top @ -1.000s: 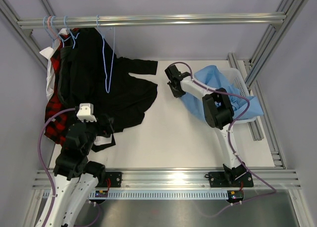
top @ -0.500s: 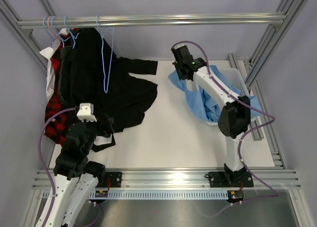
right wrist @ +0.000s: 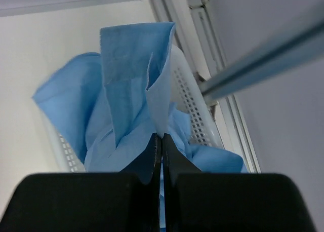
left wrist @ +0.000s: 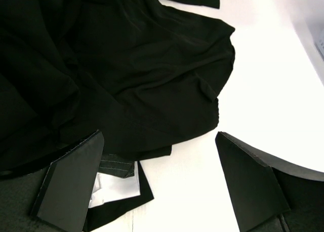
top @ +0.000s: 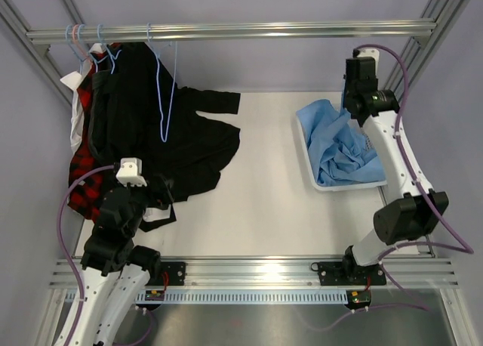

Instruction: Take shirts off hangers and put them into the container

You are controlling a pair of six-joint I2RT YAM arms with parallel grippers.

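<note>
The light blue shirt (top: 339, 142) lies bunched in the white container (top: 349, 186) at the right. My right gripper (top: 353, 113) hangs over the container's far end, shut on a fold of that shirt (right wrist: 131, 80), which rises from the jaws (right wrist: 161, 137) above the mesh wall of the container (right wrist: 190, 90). A black shirt (top: 173, 134) spreads over the table at the left under an empty pale blue hanger (top: 164, 89). My left gripper (top: 160, 199) stands open over the black shirt's hem (left wrist: 152, 90), with nothing between its fingers (left wrist: 159, 138).
A red-and-black plaid shirt (top: 83, 176) and a white one (top: 75, 97) hang with more hangers (top: 79, 44) at the left end of the rail (top: 264, 31). A metal frame post (top: 400, 74) stands close behind the right arm.
My right arm has swung from left of the container to its far right end, drawing the blue shirt over and into it; its jaws closed fully. The left arm has not moved.
</note>
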